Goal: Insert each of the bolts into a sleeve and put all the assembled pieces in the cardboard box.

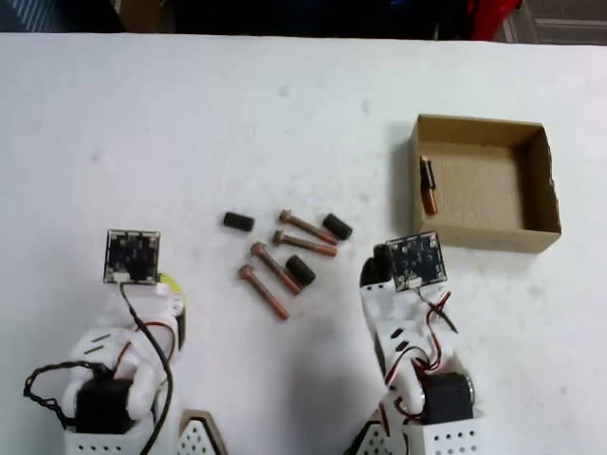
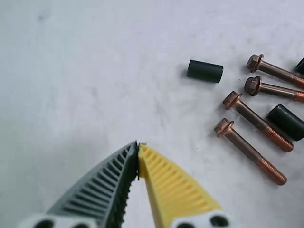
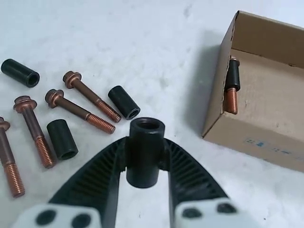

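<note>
Several copper bolts (image 1: pixel 277 267) lie loose at the table's middle, with three black sleeves (image 1: pixel 237 222) among them. My right gripper (image 3: pixel 145 142) is shut on a fourth black sleeve (image 3: pixel 145 154), held upright with its bore showing, just right of the bolts and near the box's front left corner. The cardboard box (image 1: pixel 536 180) stands at the right. One bolt with a sleeve on it (image 1: pixel 428 185) lies against its left wall. My left gripper (image 2: pixel 137 145) is shut and holds nothing. It hovers over bare table to the left of the bolts (image 2: pixel 249 151) and the nearest sleeve (image 2: pixel 204 71).
The white table (image 1: pixel 190 123) stretches bare behind and to the left of the parts. Both arms' bases sit at the front edge, left (image 1: pixel 104 398) and right (image 1: pixel 432 398). Dark clutter lines the far edge.
</note>
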You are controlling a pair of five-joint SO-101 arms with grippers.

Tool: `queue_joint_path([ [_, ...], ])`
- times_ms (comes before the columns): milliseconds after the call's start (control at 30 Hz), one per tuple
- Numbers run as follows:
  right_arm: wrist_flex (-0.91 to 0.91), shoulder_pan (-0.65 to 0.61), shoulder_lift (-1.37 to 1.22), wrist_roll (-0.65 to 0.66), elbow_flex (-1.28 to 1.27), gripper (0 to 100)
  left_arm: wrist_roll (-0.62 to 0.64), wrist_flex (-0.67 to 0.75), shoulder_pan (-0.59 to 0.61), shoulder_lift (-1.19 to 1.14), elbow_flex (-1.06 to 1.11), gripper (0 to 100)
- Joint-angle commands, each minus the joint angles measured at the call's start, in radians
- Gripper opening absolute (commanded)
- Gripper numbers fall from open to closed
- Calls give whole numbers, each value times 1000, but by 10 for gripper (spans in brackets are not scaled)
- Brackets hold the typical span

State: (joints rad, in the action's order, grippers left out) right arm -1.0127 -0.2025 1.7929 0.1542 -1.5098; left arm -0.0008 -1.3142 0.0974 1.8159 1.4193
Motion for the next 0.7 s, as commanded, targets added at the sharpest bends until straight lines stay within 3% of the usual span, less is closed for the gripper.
queue_joint_path([
  [0, 27, 13, 8, -8, -9, 16, -14, -3, -1, 2, -57, 23],
  [233, 27, 15, 10, -8, -28, 16, -14, -8, -1, -53, -158, 23],
  [500, 68, 18, 10, -8, -57, 16, -14, 72, -2, -463, -382, 23],
  [667, 156, 82, 10, -8, -104, 16, -8, 126, -4, -618, -434, 23],
])
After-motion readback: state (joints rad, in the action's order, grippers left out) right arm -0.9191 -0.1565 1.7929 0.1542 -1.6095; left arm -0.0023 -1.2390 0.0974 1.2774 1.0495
